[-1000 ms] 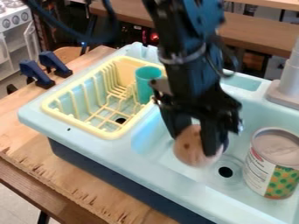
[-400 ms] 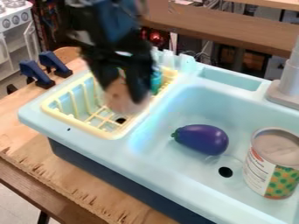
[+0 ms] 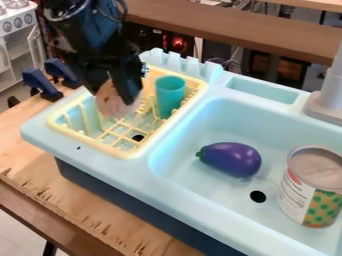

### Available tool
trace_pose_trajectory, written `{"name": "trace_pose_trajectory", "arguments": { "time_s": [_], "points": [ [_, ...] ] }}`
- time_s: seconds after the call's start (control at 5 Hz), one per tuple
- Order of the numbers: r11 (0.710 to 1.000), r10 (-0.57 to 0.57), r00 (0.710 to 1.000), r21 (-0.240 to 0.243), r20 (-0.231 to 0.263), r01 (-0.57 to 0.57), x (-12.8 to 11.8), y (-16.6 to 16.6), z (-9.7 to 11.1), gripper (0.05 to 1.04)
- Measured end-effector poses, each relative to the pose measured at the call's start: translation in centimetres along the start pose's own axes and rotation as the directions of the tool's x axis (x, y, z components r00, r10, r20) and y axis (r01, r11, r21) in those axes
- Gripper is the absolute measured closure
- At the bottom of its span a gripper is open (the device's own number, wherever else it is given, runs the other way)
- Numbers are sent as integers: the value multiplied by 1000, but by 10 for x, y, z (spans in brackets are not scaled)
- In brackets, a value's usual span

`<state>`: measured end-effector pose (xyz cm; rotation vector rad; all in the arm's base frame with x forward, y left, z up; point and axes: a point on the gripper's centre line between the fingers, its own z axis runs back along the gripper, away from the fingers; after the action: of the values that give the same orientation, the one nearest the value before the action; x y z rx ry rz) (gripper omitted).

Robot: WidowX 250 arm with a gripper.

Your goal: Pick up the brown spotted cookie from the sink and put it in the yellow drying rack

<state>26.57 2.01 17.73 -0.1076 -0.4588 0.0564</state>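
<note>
Nearest, a pale wooden table (image 3: 67, 210) with visible grain and a ragged, splintery edge is seen under a toy sink (image 3: 167, 187), whose light-blue, smooth plastic top is set above a dark-blue base (image 3: 100, 187). In the basin, a can (image 3: 300, 200) with a flat greyish top and a white label patterned in green and yellow is stood upright on the right. Just beside it a round, dark drain hole (image 3: 258, 196) is seen, and beyond that a glossy purple toy eggplant (image 3: 230, 159) is laid on its side, its green stem end pointed left.

To the left, a yellow rack (image 3: 90, 142) with thin, rounded bars is fitted into the sink top. Over its left part, a brown, rounded thing (image 3: 112, 104) with a dull surface is gripped between the fingers of the black gripper (image 3: 116, 95); they are held apart by its width, and its lower part is left exposed below them. Whether the rack is touched by it cannot be told. To its right, a teal, smooth-walled cup (image 3: 170, 92) is stood upright in the rack.

Farther back, two dark-blue clamps (image 3: 41, 85) are fixed at the table's edge, and a white toy stove (image 3: 17, 25) with round knobs and a long wooden shelf (image 3: 234, 25) are seen behind.
</note>
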Motion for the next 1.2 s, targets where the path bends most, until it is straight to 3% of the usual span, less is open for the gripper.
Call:
{"name": "trace_pose_trajectory", "arguments": {
  "time_s": [0.6,0.8,1.0,1.2],
  "points": [
    [995,102,986,-3,-135,-104,-7,27,-52,385],
    [994,106,981,0,-159,-107,-5,26,-64,337],
    [997,74,982,-20,-174,-79,2,16,-70,81],
    [998,56,983,-30,-173,-62,9,4,-67,76]
  ]
}}
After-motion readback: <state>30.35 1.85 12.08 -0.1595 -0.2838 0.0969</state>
